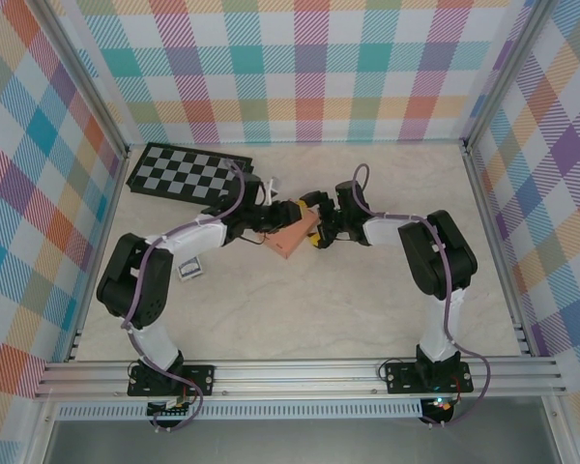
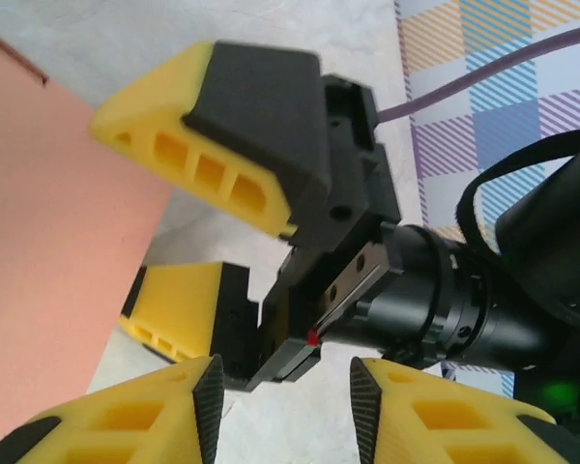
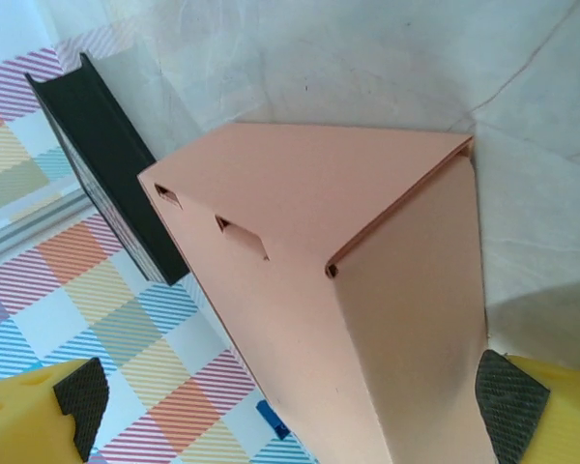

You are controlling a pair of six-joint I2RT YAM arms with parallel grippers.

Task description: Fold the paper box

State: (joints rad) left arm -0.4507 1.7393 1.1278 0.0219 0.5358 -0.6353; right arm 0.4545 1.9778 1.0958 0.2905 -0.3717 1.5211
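The paper box (image 1: 288,239) sat folded shut in the middle of the table (image 1: 319,319), between my two hands. My right hand (image 3: 295,396) was spread wide around one end of it without pinching it. My left hand (image 2: 282,391) gaped empty just beside.

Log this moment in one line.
salmon-orange card paper box: folded shut, on table | left gripper: open, beside it | right gripper: open, straddling it
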